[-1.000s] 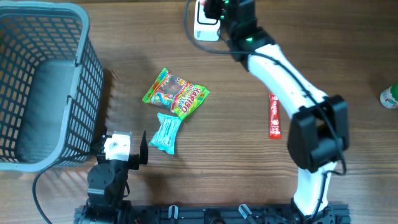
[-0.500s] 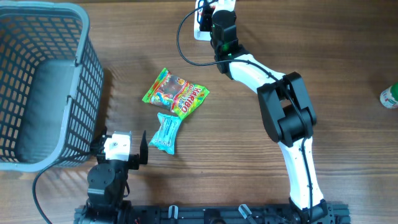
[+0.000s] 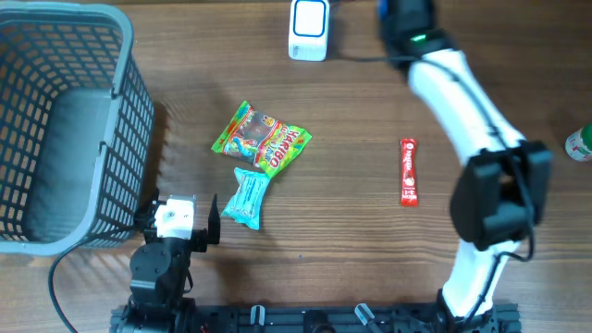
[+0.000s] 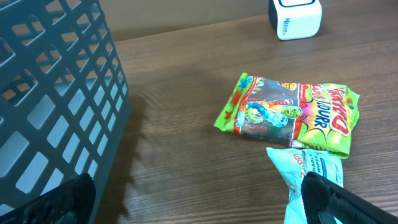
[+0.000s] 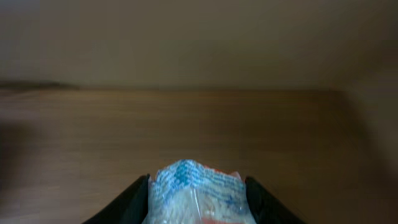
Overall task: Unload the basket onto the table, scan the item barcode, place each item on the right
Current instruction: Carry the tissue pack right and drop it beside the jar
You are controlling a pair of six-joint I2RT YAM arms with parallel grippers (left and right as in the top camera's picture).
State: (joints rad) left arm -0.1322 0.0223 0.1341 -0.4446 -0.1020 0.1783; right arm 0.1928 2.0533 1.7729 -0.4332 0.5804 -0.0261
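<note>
1. Two dark fingers of the left pincer (image 3: 178, 220) stand spread wide at the near edge and hold nothing. They are just beside the basket (image 3: 139, 111), which fills the left side.
2. Just beyond the left pincer we see a blue wrapper (image 3: 247, 197), its far end touching a candy bag (image 3: 262, 139). Bare table (image 3: 342, 185) runs from these across to a red stick (image 3: 408, 171).
3. Right of the red stick, the right arm (image 3: 481, 139) crosses from the near edge to the far edge. A green-and-white thing (image 3: 580, 143) sits cut off at the right edge.
4. At the far edge stands a white scanner (image 3: 308, 30), with open wood between it and the candy bag.
5. Farthest out, right of the scanner, the right pincer (image 5: 198, 202) is narrowed onto a pale blue-and-white packet (image 5: 198, 183). We see the packet gripped between both fingers, its print too blurred to read, with bare wood beyond it.
</note>
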